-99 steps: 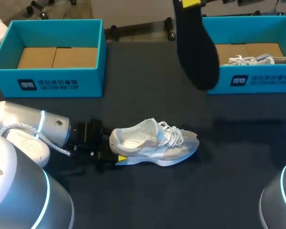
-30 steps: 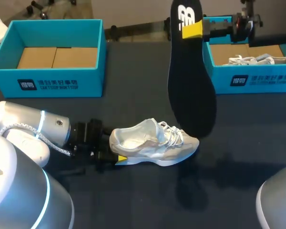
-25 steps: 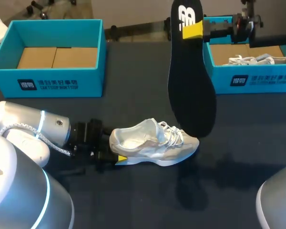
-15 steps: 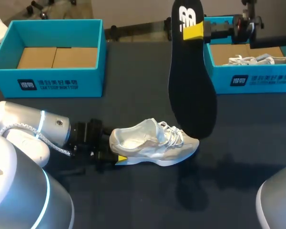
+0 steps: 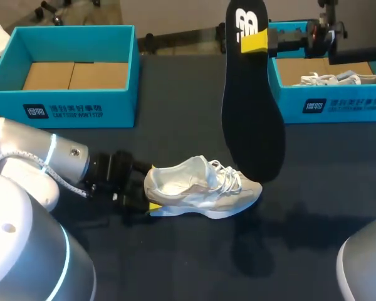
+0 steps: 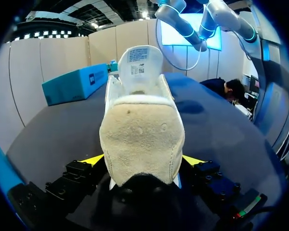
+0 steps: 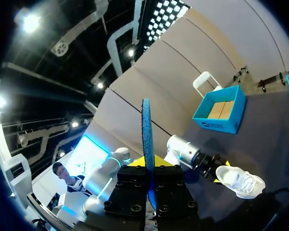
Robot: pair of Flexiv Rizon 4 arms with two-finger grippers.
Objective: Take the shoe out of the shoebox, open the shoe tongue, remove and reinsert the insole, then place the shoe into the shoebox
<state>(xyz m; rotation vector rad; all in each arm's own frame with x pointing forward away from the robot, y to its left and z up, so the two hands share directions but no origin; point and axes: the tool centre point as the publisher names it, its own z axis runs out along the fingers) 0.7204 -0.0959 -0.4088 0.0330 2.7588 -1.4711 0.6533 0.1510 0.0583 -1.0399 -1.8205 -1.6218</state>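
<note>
A: Shoe?
B: Shoe [image 5: 200, 188] on its sole mid-table [image 5: 175, 135], toe to 3 o'clock. Left gripper [image 6: 142, 166] clamps the heel from both sides, arm lying low from 9.
A: Insole?
B: Insole [image 5: 250, 106] hangs toe-down at 1 o'clock of the shoe, heel end pinched in the right gripper [image 7: 148, 166], which reaches in over the right box.
A: Boxes?
B: Left box [image 5: 69, 103] at 10 o'clock, cardboard floor showing. Right box [image 5: 338, 106] at 2, second shoe [image 5: 338, 78] inside. Both well apart from the shoe, dark tabletop between.

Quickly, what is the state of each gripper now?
Left gripper: closed on the shoe, at its heel.
Right gripper: closed on the insole.
</note>
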